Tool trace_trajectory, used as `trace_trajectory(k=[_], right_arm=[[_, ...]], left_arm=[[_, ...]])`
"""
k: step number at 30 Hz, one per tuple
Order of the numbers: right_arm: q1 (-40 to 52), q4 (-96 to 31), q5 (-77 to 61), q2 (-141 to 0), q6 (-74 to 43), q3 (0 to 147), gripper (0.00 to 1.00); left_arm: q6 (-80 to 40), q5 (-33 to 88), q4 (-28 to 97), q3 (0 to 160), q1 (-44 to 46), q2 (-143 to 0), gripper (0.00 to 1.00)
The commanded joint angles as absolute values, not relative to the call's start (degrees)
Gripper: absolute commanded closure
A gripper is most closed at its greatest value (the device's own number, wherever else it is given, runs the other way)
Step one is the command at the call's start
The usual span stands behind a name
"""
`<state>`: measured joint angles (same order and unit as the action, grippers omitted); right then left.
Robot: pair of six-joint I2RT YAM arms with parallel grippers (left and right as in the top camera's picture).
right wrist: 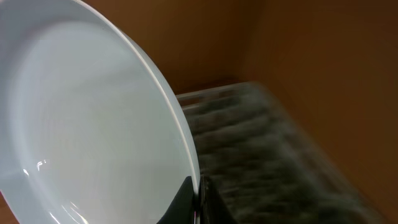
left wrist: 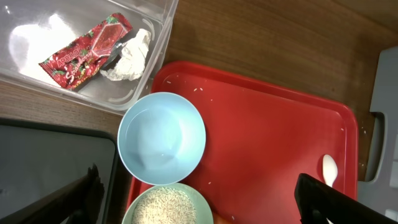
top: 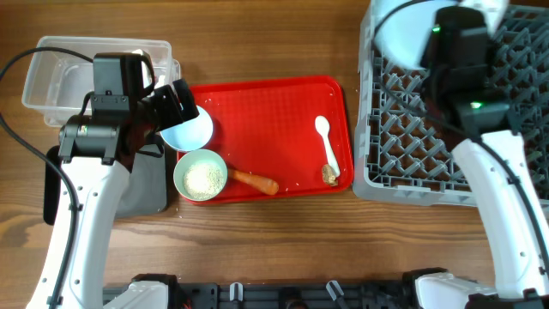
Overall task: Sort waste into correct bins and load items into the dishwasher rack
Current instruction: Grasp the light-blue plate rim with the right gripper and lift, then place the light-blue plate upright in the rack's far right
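**R arm has plate over rack; L fingers open above bowl**

R side: right fingers (right wrist: 186,200) closed on the rim of the pale blue plate (top: 401,36). In the wrist view the rim runs down into the dark pads. Plate is tilted and up in the air over the far left corner of the rack (top: 403,146), not seated in the pegs. Rack is blurred in the R wrist view, so I can't tell which slot is below.

L side: left fingers (left wrist: 84,196) spread wide w/ nothing between them. They hang above the white-blue bowl (left wrist: 161,138). That bowl sits upright at the left edge of the red tray (top: 274,112) and looks empty.

Just in front of it, touching or nearly so: green bowl (top: 201,175), upright, w/ rice (top: 205,178) inside. A few loose grains lie on the tray.

Carrot (top: 254,181) lies on the tray just right of the green bowl. White spoon (top: 326,144) lies near the tray's right edge, bowl end away from the robot. Brown bit (top: 328,174) sits at the handle end.

Bins: wrapper (left wrist: 87,51) lies in the clear tub (top: 51,81), far left on the desk (top: 283,232), w/ a white crumpled wad beside it. Black tray (top: 153,184) sits in front of the tub, partly under the L arm. Can't make out any contents.
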<state>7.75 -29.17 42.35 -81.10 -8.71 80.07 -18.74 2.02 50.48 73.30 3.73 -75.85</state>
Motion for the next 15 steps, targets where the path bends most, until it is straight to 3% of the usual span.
trace_trajectory(k=[1, 15], right_arm=[[3.11, -26.94, 62.89, -82.63, -1.91, 80.55, 0.96], [-14.41, -16.69, 59.53, -90.94, 6.04, 80.55, 0.96]], left_arm=[[-18.46, 1.91, 50.48, 73.52, 3.46, -76.18, 0.00], [-18.46, 1.91, 50.68, 73.52, 3.46, -76.18, 0.00]])
